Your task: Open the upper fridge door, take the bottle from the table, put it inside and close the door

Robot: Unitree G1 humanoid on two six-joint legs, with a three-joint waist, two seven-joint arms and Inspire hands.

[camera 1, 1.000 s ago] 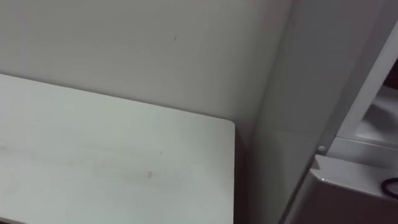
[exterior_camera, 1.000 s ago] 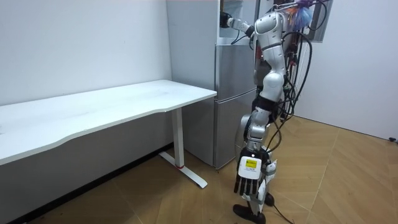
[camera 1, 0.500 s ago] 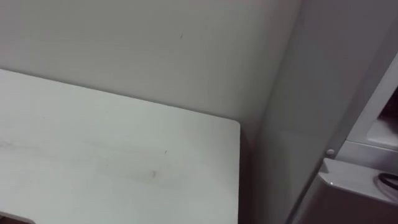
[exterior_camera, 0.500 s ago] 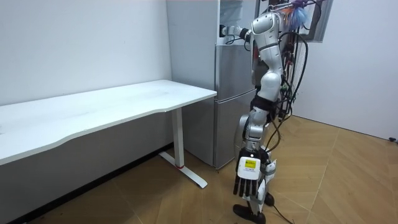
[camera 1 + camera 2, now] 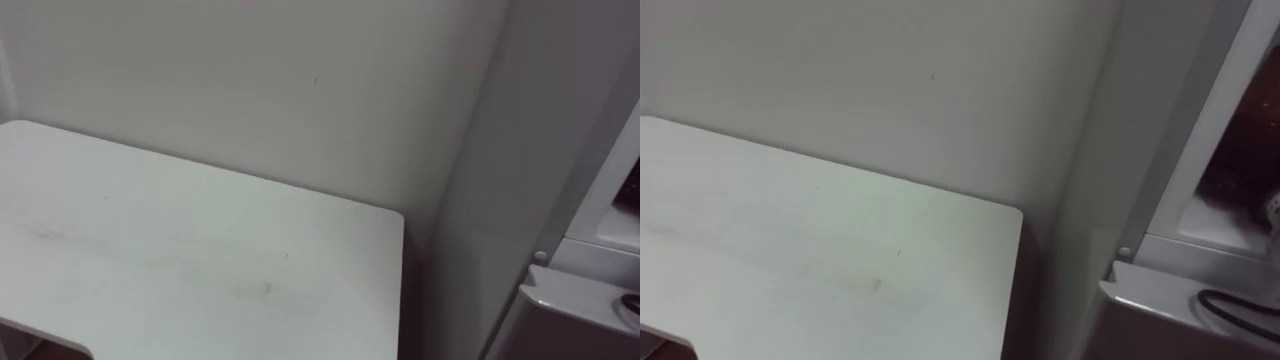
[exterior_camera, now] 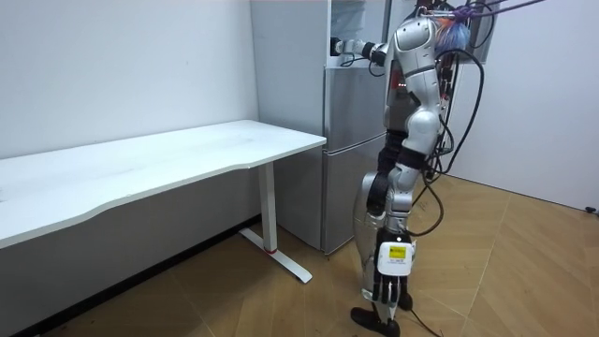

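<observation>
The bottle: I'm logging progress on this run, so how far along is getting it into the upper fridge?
Done: the robot stands at the fridge, whose upper compartment is open. In hand: the right hand is raised to that compartment; whether it holds the bottle is too small to tell. The left hand hangs open beside its leg. Left, likely: leaving the bottle inside, pulling the arm out, shutting the fridge.

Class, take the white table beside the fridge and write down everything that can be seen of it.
The table has a long, thin white top, smooth and matt, with rounded corners and a shallow inward curve in its front edge. A white leg on a flat foot bar holds it on the wooden floor. It stands level along the wall, its end by the fridge with a narrow dark gap between.
</observation>
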